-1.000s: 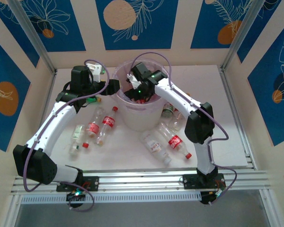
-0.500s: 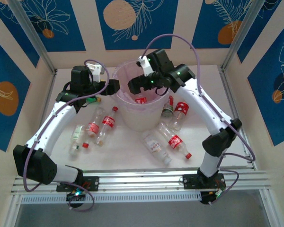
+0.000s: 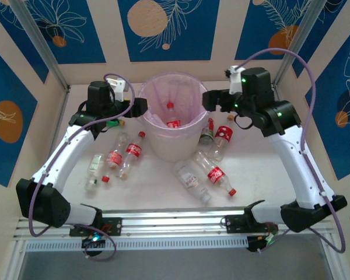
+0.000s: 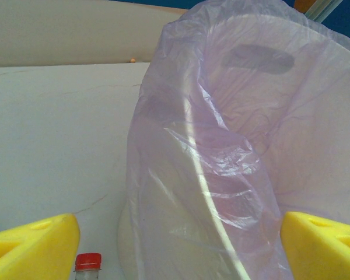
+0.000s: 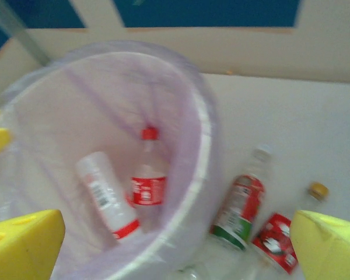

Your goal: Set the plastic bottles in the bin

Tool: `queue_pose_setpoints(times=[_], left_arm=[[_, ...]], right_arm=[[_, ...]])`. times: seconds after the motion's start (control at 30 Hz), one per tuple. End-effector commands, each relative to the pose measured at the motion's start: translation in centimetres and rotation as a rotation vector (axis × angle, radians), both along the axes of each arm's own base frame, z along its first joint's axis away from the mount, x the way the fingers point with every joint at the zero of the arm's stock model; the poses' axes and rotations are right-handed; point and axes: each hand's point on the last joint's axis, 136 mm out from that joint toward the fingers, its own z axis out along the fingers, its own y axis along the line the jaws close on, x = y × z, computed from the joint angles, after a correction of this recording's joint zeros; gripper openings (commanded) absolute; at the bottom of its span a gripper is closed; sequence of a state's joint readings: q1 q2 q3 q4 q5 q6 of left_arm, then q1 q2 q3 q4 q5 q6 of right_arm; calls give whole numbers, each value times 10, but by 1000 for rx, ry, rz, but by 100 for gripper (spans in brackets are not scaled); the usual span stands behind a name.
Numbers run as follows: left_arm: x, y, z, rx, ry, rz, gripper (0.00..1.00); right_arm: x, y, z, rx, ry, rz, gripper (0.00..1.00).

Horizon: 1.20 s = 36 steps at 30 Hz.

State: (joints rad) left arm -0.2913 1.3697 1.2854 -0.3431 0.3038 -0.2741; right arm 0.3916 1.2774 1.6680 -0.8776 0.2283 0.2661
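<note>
**Bottles strewn across the table, both sets of jaws empty**

Nearest the arm bases, a loose string of bottles (image 3: 213,175) lies flat on the table (image 3: 157,189), with another clump (image 3: 123,154) over on the left. Behind them stands the bin (image 3: 169,149), and two bottles (image 3: 174,119) are already down in its liner. Tucked by its right wall lie a green-labelled bottle (image 5: 239,213) and a red-labelled bottle (image 5: 274,242), side by side.

The right jaws hang above the bin's right rim, spread wide and gripping nothing. Those two bottles sit low and to the right between the tips.

That looks like the next pick. I'd drop straight down across a label, jaws square to the bottle's length. Take the outer bottle first so the bin wall can't foul a tip, and close gently, since thin plastic may buckle or squirt away.

On the bin's far left side, the left jaws are parted and empty with the bin wall dead ahead between them. A red cap (image 4: 87,261) sits just beside the left tip.
</note>
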Motion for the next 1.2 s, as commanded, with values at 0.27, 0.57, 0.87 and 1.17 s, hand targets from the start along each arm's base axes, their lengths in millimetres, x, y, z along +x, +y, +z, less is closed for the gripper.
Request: queue_pose_setpoints(times=[0.27,0.57,0.87,1.17], left_arm=[[-11,5,-47,74,141,1,88],[-11,5,-51,74,151,0,88],[-11,5,-49,75,146,1,88],[-11,5,-50,75,147,-2,89]], right_arm=[[4,-84,-115,164,320,-304,99],[-2,-87,-194,204,504,-365,86],[26,-89,-243,218,585,-407,85],[46,-81,-289,257,684,-432,97]])
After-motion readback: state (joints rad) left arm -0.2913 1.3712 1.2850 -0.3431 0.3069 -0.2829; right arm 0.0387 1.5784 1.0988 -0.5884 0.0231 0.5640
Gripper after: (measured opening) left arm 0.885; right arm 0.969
